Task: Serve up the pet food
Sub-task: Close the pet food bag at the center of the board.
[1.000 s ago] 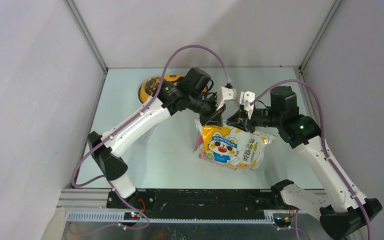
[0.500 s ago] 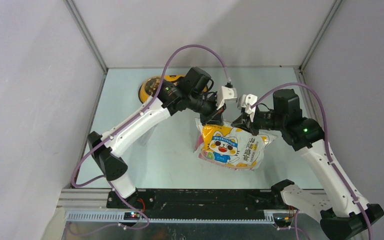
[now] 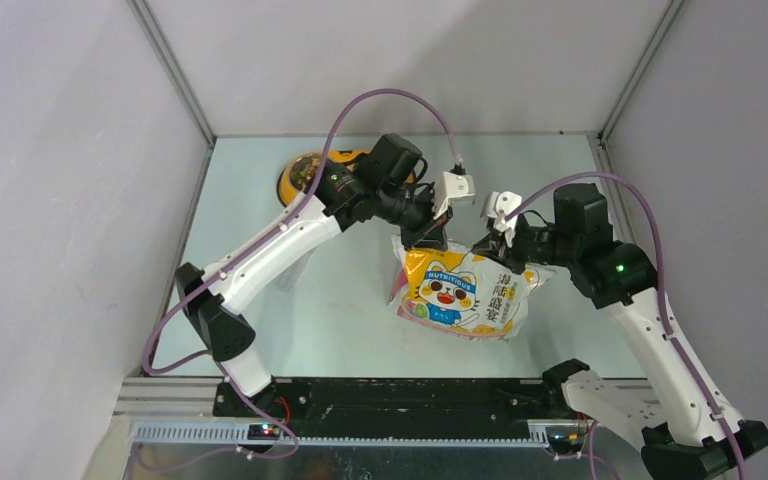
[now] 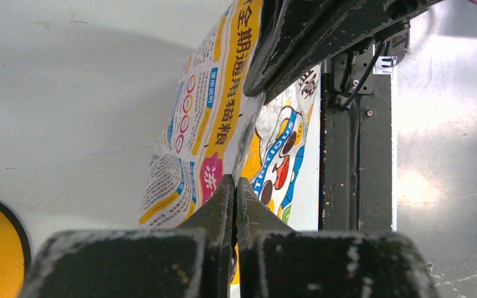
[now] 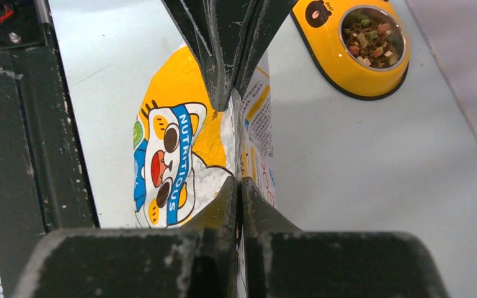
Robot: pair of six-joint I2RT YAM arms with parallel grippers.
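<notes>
At your far left, brown and reddish pet food kibble (image 5: pixel 371 36) sits in a bowl of the yellow oval plastic feeder (image 5: pixel 329 54). Your left gripper (image 4: pixel 235 182) is clenched on the top edge of the glossy yellow-and-white cat-printed bag (image 3: pixel 460 295) mid-table. Your right gripper (image 5: pixel 240 182) pinches that same edge just beside it.

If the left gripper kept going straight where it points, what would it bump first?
The cat-food bag: the left gripper is shut on its top edge. Just beyond, probably the right gripper, clamped there too.
</notes>
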